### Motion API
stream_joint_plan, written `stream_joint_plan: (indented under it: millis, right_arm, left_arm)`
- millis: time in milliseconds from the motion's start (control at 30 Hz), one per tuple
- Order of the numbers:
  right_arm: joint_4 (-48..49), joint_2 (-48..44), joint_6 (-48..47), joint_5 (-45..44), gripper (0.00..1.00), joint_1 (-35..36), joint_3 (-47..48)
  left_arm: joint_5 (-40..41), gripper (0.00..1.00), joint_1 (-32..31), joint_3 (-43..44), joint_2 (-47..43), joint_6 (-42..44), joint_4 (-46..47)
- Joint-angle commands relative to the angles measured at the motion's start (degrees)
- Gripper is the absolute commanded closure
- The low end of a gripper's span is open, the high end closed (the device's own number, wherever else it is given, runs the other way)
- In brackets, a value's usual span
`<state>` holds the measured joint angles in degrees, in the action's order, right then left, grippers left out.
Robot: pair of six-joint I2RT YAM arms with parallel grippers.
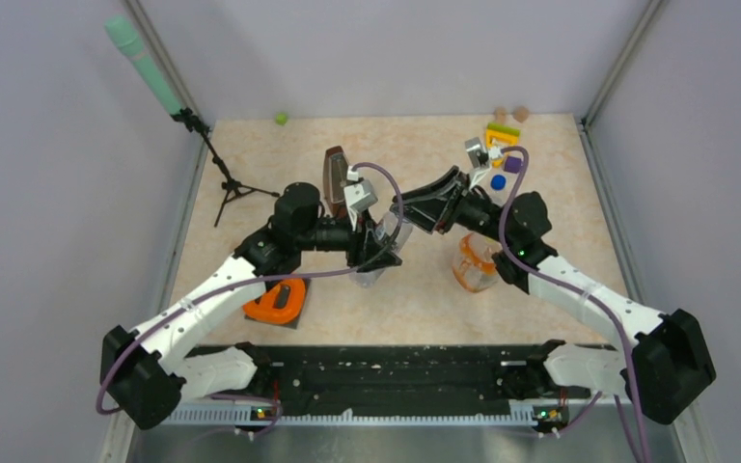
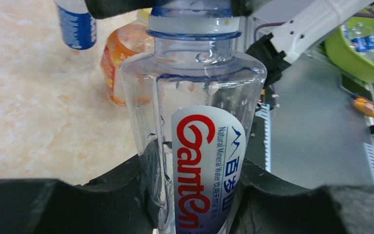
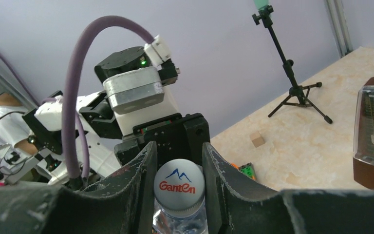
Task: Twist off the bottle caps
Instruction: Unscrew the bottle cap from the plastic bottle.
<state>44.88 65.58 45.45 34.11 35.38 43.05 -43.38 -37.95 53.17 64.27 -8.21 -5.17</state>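
A clear bottle (image 2: 195, 83) with a white label printed in red is held off the table, between the two arms. My left gripper (image 1: 374, 253) is shut on its body, one black finger on each side of the label. A white cap (image 3: 179, 185) sits on its neck. My right gripper (image 1: 423, 207) is shut on that cap, and its fingers (image 3: 143, 180) press both sides. The squat orange-tinted bottle (image 1: 473, 265) stands on the table below my right arm. A blue-labelled bottle (image 2: 76, 24) shows behind it. A blue cap (image 1: 498, 181) sits on that bottle at the back right.
A brown metronome (image 1: 335, 178) stands behind my left wrist. A microphone tripod (image 1: 224, 181) is at the back left. An orange object (image 1: 275, 301) lies by the left arm. A purple block (image 1: 512, 164), coloured blocks (image 1: 502, 135) and wooden discs (image 1: 511, 114) sit at the back right.
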Motion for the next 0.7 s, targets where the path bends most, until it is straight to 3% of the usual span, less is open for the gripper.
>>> stream_joint_plan:
  millis: [0, 367, 667]
  right_arm:
    - [6.5, -2.5, -2.0, 5.6, 1.0, 0.2, 0.1]
    - [4.2, -3.6, -7.0, 10.6, 1.0, 0.2, 0.7]
    - [2.6, -4.1, -7.1, 6.9, 1.0, 0.2, 0.3]
  left_arm:
    - [-9.2, 1.0, 1.8, 0.3, 0.6, -5.8, 7.6]
    - [-21.5, 1.0, 3.3, 0.2, 3.5, -11.1, 13.6]
    - [-20.4, 1.0, 3.4, 0.1, 3.3, -11.1, 13.8]
